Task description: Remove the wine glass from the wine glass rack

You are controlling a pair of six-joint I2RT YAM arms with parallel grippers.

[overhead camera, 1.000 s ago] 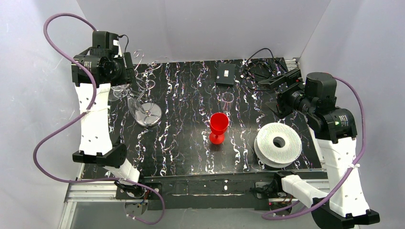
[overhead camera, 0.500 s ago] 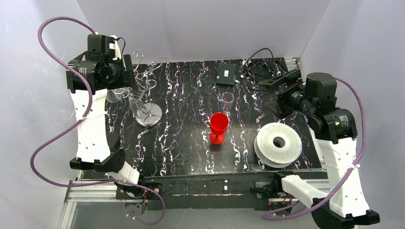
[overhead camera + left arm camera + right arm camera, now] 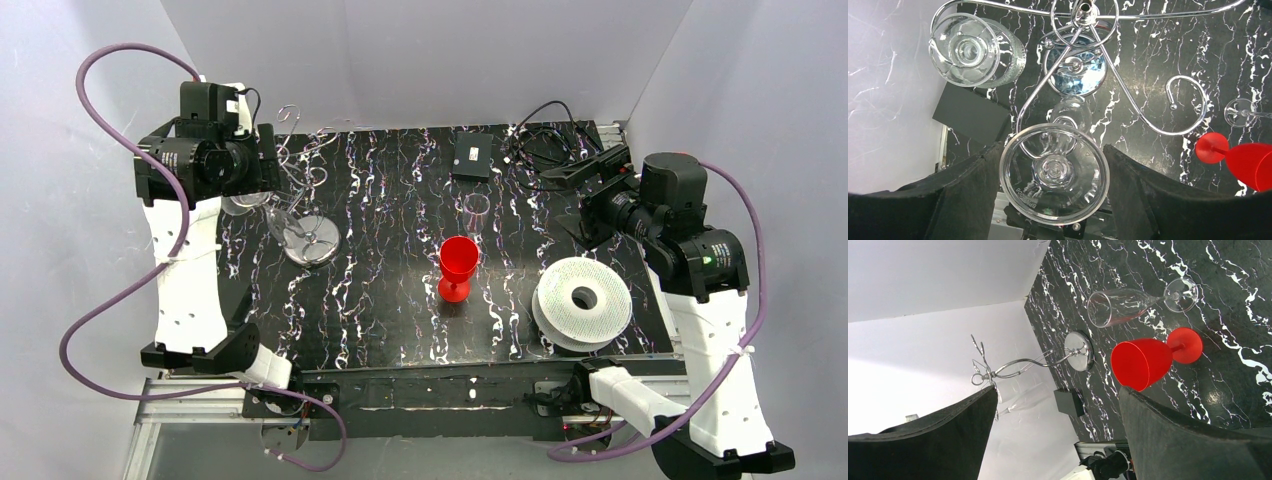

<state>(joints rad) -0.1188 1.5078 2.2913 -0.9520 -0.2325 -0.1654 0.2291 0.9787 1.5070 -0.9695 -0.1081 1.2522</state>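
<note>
The wine glass rack [image 3: 300,175] is a silver wire stand on a round shiny base [image 3: 310,240] at the back left. In the left wrist view I look down on its hub [image 3: 1083,11] and curled arms. My left gripper [image 3: 1053,147] is shut on the round foot of a clear wine glass [image 3: 1054,172], which sits over a hook loop. The glass bowl hangs below the gripper [image 3: 243,203]. A second clear glass [image 3: 970,50] hangs on another arm. My right gripper [image 3: 1058,390] is open and empty, raised at the back right [image 3: 592,190].
A red goblet [image 3: 458,265] stands mid-table. A clear glass [image 3: 477,210] stands upright behind it. A white ridged spool [image 3: 583,300] lies at the right. A black box [image 3: 472,155] and cables [image 3: 545,135] are at the back. White walls enclose the table.
My left arm has moved up and to the left at the rack, with the glass foot between its fingers. The right arm has not moved.
</note>
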